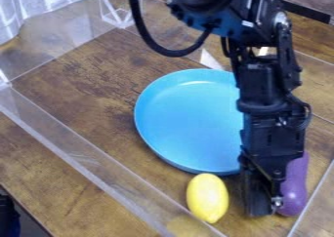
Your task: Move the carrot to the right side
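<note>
Dark-purple glossy carrot [295, 186], yellow lemon [206, 197], plain light-blue plate [183, 119], brown wood-grain counter [78, 95], black end effector [265, 204] on a black arm [268, 104].
</note>
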You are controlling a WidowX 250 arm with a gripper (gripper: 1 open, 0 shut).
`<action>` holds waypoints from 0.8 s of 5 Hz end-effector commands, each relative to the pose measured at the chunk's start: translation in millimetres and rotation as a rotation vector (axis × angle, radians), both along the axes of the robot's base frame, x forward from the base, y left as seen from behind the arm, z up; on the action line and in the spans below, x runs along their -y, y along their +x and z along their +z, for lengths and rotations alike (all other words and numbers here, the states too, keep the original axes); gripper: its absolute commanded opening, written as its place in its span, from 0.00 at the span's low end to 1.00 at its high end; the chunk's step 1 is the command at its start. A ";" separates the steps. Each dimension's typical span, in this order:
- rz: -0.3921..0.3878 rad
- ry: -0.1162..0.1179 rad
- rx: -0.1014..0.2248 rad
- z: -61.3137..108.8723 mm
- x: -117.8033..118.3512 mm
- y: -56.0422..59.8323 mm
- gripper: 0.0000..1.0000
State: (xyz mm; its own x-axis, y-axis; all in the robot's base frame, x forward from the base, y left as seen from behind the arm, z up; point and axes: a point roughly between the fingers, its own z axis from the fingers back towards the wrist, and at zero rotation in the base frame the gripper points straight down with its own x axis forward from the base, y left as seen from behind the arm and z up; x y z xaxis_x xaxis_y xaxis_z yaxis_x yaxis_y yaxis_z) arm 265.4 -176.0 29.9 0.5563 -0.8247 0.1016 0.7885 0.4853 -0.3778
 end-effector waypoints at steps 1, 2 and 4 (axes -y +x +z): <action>-0.024 -0.022 0.042 13.9 -0.8 18.7 0.00; -0.030 -0.020 0.039 21.2 -0.8 16.6 0.00; -0.088 -0.023 0.031 35.4 3.6 20.9 0.00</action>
